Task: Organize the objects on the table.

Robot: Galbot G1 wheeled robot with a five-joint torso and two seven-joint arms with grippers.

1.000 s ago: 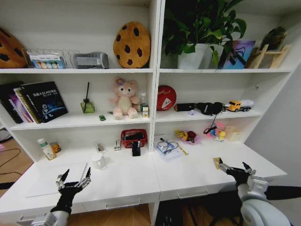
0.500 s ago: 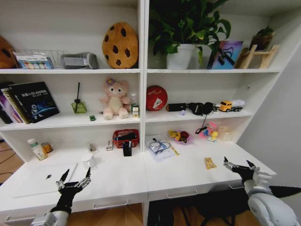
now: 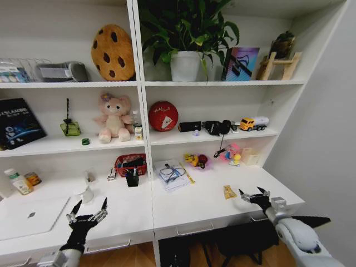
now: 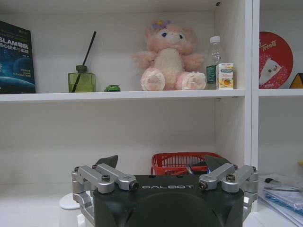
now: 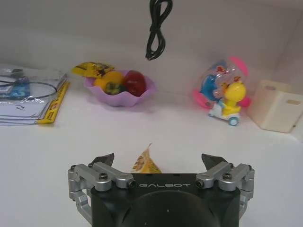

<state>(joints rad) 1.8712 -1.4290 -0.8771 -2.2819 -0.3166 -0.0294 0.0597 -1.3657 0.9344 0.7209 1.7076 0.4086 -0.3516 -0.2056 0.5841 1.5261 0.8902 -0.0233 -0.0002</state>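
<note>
Head view: we saw the white bench [image 3: 183, 208] under wall shelving, laptop [image 3: 25, 217] left, yellow packet [image 3: 228, 191] right; left gripper [image 3: 87, 212] and right gripper [image 3: 251, 194] hovered, fingers spread, empty.

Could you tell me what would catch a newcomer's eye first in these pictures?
Probably the brown chocolate-chip cookie cushion on the top shelf and the pink plush bear one shelf below. Lower down, the open left gripper hovers over the long white desk near the silver laptop, and the open right gripper hovers beside the yellow packet.
</note>
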